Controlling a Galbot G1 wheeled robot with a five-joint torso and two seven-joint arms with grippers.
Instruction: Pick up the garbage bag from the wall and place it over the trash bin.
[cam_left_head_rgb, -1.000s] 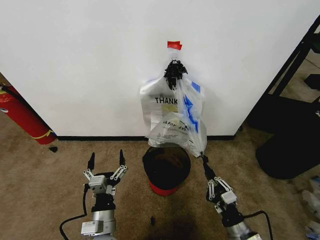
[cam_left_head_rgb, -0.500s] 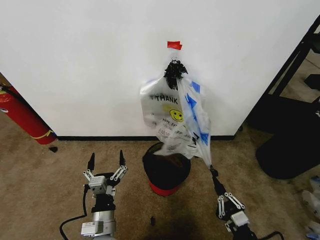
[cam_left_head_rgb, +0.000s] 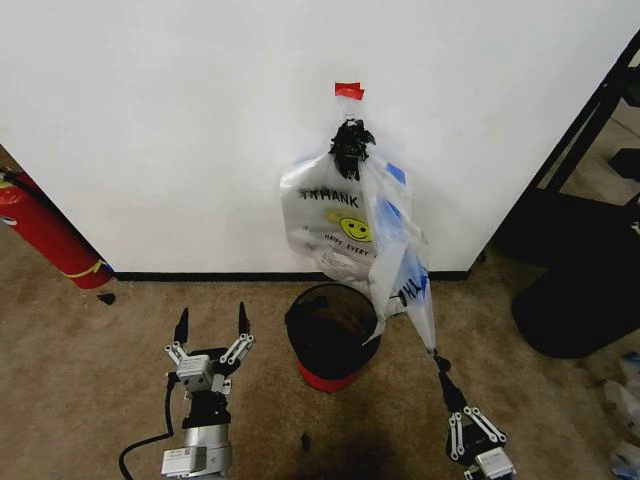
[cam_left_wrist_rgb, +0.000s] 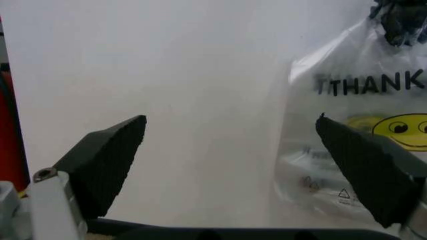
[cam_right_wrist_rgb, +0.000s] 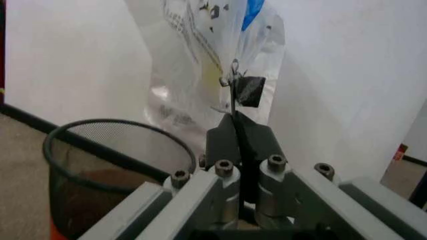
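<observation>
Garbage bag (cam_left_head_rgb: 400, 262) stretches from wall knot (cam_left_head_rgb: 350, 140) down past trash bin (cam_left_head_rgb: 333, 335) to right gripper (cam_left_head_rgb: 441, 366), clamped on its corner; left gripper (cam_left_head_rgb: 212, 323) spread, idle.

The garbage bag (cam_left_head_rgb: 398, 250) hangs on the wall (cam_left_head_rgb: 170, 120) above the trash bin (cam_left_head_rgb: 333, 334).

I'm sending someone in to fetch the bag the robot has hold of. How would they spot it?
On the white wall, below the red tape strip, printed bags hang from a black knot. The garbage bag alone stretches out to the right gripper.
</observation>
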